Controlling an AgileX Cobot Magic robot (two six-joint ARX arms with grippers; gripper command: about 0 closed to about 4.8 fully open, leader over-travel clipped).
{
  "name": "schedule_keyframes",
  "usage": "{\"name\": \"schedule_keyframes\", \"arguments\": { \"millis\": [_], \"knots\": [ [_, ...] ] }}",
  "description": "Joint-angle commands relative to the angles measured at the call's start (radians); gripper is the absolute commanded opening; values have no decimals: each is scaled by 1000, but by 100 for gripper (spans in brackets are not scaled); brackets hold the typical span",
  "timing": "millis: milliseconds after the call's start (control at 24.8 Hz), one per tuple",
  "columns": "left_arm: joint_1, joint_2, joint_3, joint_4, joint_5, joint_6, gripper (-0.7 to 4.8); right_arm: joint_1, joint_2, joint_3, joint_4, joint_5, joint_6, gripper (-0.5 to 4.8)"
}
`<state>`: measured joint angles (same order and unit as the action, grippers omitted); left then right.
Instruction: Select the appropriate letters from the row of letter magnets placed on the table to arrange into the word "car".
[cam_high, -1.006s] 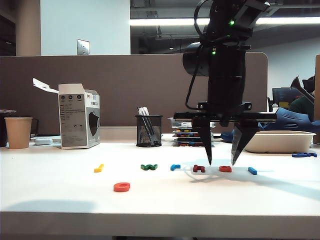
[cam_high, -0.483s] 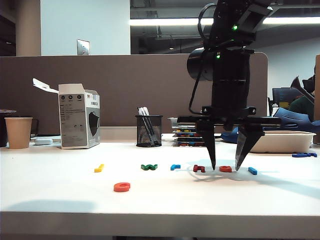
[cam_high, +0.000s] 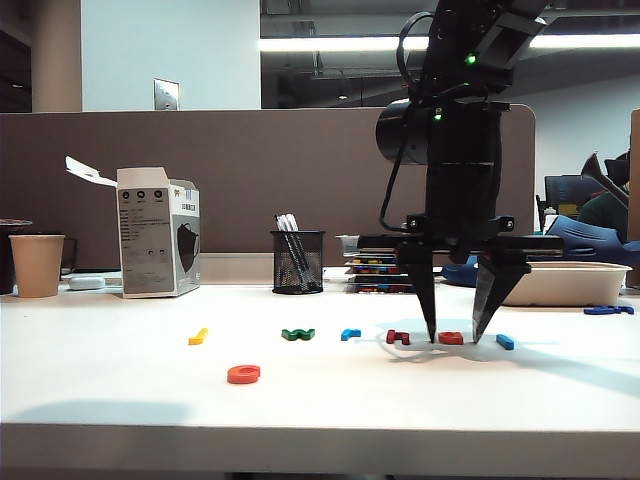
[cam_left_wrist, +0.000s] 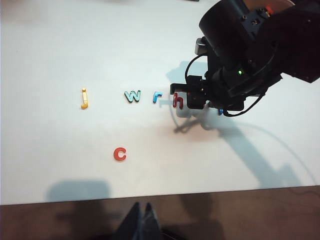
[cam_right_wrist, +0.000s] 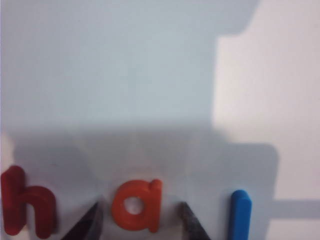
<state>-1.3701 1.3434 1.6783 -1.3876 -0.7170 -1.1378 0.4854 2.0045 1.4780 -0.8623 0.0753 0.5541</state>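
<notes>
Right gripper (cam_high: 453, 338): black, two-fingered, pointing straight down at the wide smooth white table (cam_high: 120, 400), its jaws spread with a fingertip on each side of the small flat orange plastic "a" (cam_right_wrist: 136, 205). Tips sit just beside the letter; actual contact cannot be told, and the "a" lies flat on the surface. Just beside it in the row: the dark red plastic "h" (cam_right_wrist: 25, 205) on one side, the straight light blue bar-shaped letter (cam_right_wrist: 239, 215) on the other. Further along the row: the light blue "r" (cam_left_wrist: 157, 96), the green "w" (cam_left_wrist: 132, 95), the yellow "j" (cam_left_wrist: 84, 98). The orange rounded "c" (cam_left_wrist: 119, 154) lies alone, nearer the front edge, well apart from the row. Left gripper (cam_left_wrist: 141, 225): only dark fingertips visible over the table's front edge, pressed together, holding nothing.
</notes>
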Motion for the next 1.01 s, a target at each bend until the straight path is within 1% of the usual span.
{"name": "schedule_keyframes", "arguments": {
  "millis": [40,201,282,322,523,563,644,845,885,926,1006],
  "knots": [
    [1,-3,1,2,-3,1,-6,0,4,0,8,-3,-5,197],
    [1,-3,1,2,-3,1,-5,0,10,0,11,-4,-5,193],
    [1,-3,1,2,-3,1,-6,0,16,0,10,-6,-5,150],
    [1,-3,1,2,-3,1,-6,0,16,0,10,-10,-5,145],
    [1,-3,1,2,-3,1,-5,0,32,0,6,-26,-5,143],
    [1,-3,1,2,-3,1,-5,0,32,0,5,-26,-5,135],
    [1,-3,1,2,-3,1,-5,0,32,0,3,-26,-5,84],
    [1,-3,1,2,-3,1,-6,0,32,0,-1,-26,-5,83],
    [1,-3,1,2,-3,1,-6,0,32,0,-1,-24,-5,71],
    [1,-3,1,2,-3,1,-6,0,31,2,-1,-22,-5,48],
    [1,-3,1,2,-3,1,-6,0,27,3,-1,-18,-6,44]
  ]
}}
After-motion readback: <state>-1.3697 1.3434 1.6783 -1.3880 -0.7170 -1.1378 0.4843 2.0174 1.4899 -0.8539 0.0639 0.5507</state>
